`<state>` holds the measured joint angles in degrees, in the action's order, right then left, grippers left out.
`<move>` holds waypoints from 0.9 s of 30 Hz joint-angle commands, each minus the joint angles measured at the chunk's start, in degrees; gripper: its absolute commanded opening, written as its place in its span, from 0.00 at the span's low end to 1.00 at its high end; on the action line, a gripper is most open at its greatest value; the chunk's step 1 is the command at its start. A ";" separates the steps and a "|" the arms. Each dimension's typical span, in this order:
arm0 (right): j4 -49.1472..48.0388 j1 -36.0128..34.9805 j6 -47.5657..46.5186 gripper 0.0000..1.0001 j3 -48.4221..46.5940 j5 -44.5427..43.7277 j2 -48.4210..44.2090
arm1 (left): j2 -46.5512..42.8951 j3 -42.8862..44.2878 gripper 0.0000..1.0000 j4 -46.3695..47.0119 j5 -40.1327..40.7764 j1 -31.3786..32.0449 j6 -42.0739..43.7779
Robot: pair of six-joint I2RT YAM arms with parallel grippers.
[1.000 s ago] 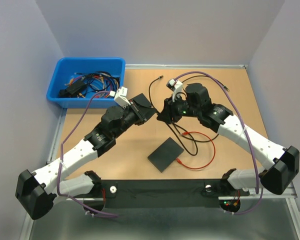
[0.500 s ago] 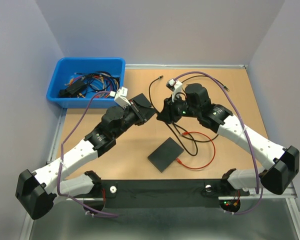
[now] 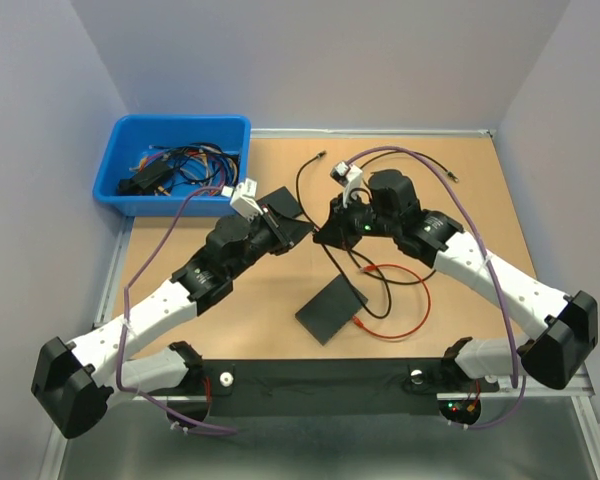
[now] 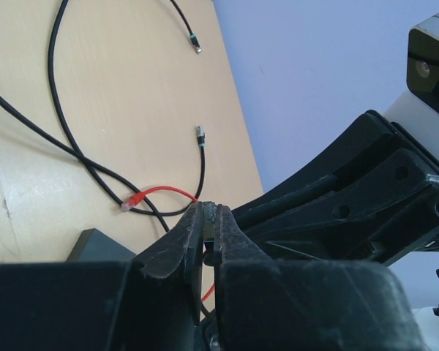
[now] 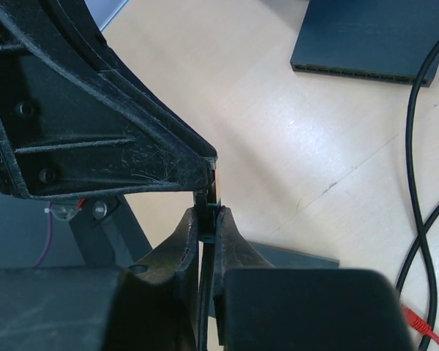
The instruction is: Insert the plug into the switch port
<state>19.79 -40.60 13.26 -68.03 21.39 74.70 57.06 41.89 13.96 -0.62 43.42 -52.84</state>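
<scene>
- Meeting tip to tip above the tan wooden tabletop (image 3: 270, 290), the left gripper (image 4: 211, 208) and right gripper (image 5: 208, 216) hang clear of the surface. I judge this to be a hand-over or regrip, so that the plug can be aimed cleanly at a port.
- The right gripper's jaws are pinched almost fully together on the small teal-booted plug (image 5: 212, 212). Its thin black cable (image 5: 203, 292) runs back between the fingers toward the wrist.
- The left gripper's jaws are pressed together too, and its tip touches the plug from the opposite side. That view is crowded, so it may share the grip, but I cannot tell.
- The plug therefore sits at the right claw's very fingertips, in the air between the two grippers.
- The flat black rectangular switch box (image 3: 330, 310) lies on the tabletop nearer the arm bases, well apart from the plug, so insertion is not yet done.
- The next move likely calls for lining the plug's nose up with the box's port edge.
</scene>
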 commanded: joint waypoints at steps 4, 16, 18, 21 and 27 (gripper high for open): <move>-3.18 -0.18 1.24 0.01 3.34 -1.35 -2.45 | 0.25 -1.19 0.05 0.72 0.18 0.17 0.98; -1.78 -0.18 8.00 0.01 21.86 -17.41 -10.09 | -5.55 -3.65 0.61 -6.12 5.19 0.09 2.91; -1.34 -0.27 9.76 0.00 23.55 -18.57 -10.80 | -7.31 -4.27 0.61 -7.62 5.37 0.09 3.01; 1.03 -0.18 14.15 0.00 24.78 -23.47 -11.33 | -10.03 -6.90 0.61 -9.47 4.14 0.09 1.78; 3.41 -0.18 22.24 0.00 29.44 -28.41 -11.24 | -16.18 -14.81 0.61 -10.18 0.97 0.09 -2.09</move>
<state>21.43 -40.84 28.91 -41.04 -2.15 64.55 43.66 29.80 4.67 1.93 43.77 -52.69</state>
